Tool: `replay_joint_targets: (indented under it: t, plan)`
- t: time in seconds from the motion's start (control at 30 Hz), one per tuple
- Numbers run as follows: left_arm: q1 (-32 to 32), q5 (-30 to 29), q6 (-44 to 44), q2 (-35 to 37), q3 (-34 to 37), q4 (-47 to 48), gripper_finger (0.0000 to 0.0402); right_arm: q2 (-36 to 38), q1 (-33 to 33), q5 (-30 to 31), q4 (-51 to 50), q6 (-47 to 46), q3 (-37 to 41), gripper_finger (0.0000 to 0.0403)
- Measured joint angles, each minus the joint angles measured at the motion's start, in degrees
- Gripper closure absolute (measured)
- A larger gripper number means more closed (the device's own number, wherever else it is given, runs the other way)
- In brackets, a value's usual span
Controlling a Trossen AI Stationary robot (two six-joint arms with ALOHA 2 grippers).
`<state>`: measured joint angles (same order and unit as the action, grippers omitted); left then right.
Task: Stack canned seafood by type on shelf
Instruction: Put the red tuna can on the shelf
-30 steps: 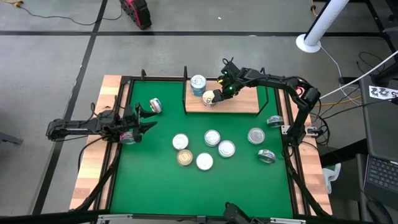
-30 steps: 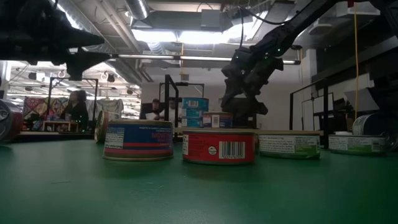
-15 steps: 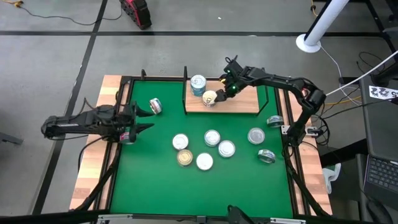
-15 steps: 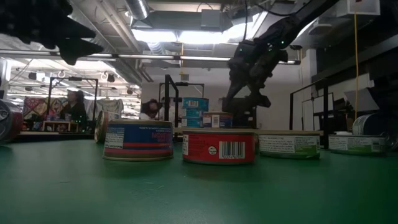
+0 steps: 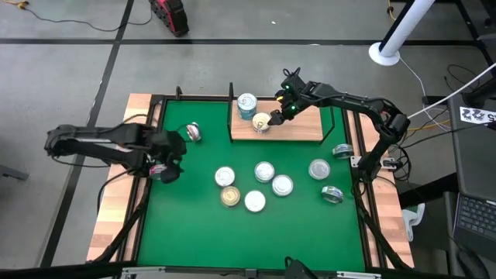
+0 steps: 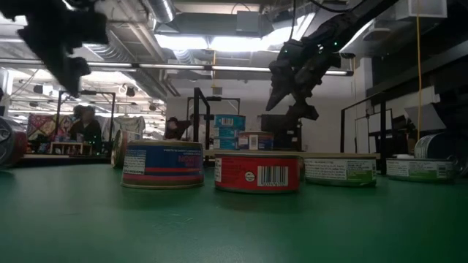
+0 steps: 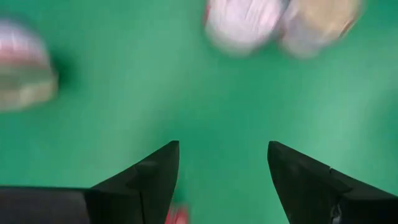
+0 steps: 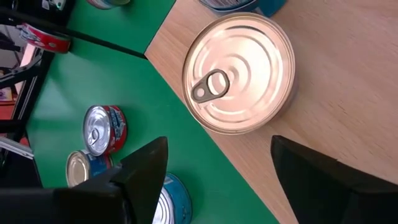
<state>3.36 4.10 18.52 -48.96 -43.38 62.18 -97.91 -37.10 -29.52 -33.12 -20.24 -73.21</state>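
High view shows the right gripper (image 5: 280, 111) hovering over the shelf (image 5: 298, 130), its fingers spread and empty, just beside a lone tin (image 5: 262, 122) that sits lid-up near the board's front edge. A teal-labelled stack (image 5: 246, 104) stands at the shelf's back left corner. The right wrist view looks straight down on that lone tin (image 8: 239, 71), with the two dark fingers parted to either side and touching nothing.

The left gripper (image 5: 172, 155) hangs over the green mat (image 5: 201, 225) at its left side, jaws also spread and holding nothing; a tin lying on edge (image 5: 193, 132) rests near it, and a red-labelled one (image 5: 159, 172) seems to lie just under the arm.

The remaining loose tins (image 5: 263, 186) cluster mid-mat, with two more by the right rail. The likely step is fetching the next tin. To do it well, the left arm should drop squarely over one tin, straddle its rim across the widest part, and close only once both fingers clear the neighbours. Matching label colour to the right stack matters before lifting.
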Motion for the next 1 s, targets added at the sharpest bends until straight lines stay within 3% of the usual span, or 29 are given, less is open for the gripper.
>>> replay_joint_targets:
  t: [0.17,0.37,0.6,0.8,1.0]
  plan:
    - [0.0,0.02,0.69,-11.53,-4.03,15.62,0.0163,0.0,0.0,0.0,-0.01,1.28,0.0,0.0121]
    - [0.0,1.23,0.64,-20.02,-3.98,24.19,0.0163,0.0,0.0,-0.02,-0.01,2.23,0.0,0.0121]
    - [0.0,0.88,-2.49,-23.98,-3.97,23.95,0.0163,0.0,0.0,-0.03,-0.05,3.34,0.0,0.0121]
    - [0.02,-2.93,-2.51,-24.43,-3.93,23.42,0.0163,-0.02,0.0,-0.02,-0.07,4.44,0.0,0.0121]
    - [0.0,-3.15,-2.49,-24.43,-3.93,19.84,0.0163,-0.02,0.0,-0.04,-1.28,5.8,0.0,0.0121]
